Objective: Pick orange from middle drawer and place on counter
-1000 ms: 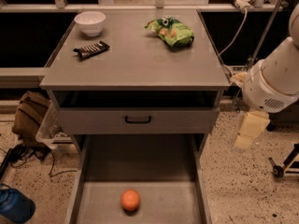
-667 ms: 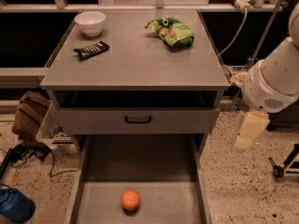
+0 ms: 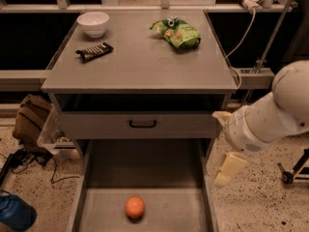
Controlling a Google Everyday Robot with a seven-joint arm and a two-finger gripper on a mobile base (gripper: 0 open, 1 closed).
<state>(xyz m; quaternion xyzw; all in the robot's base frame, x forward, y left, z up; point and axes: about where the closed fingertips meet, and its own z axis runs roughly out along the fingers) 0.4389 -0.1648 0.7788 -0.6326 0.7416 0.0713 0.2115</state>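
The orange (image 3: 135, 207) lies on the floor of the open middle drawer (image 3: 145, 170), near its front, at the bottom of the camera view. The counter (image 3: 145, 62) is the grey cabinet top above it. My gripper (image 3: 217, 148) hangs off the white arm (image 3: 270, 117) at the right, just outside the drawer's right wall, above and to the right of the orange. Its two cream fingers (image 3: 230, 167) stand apart with nothing between them.
On the counter stand a white bowl (image 3: 93, 23) at the back left, a dark snack bar (image 3: 94, 51) and a green snack bag (image 3: 177, 31). The upper drawer front (image 3: 140, 124) is shut. A bag (image 3: 30, 120) and cables lie on the floor at the left.
My arm and gripper have moved left and down, closer to the drawer's right wall. The orange and the things on the counter have not moved.
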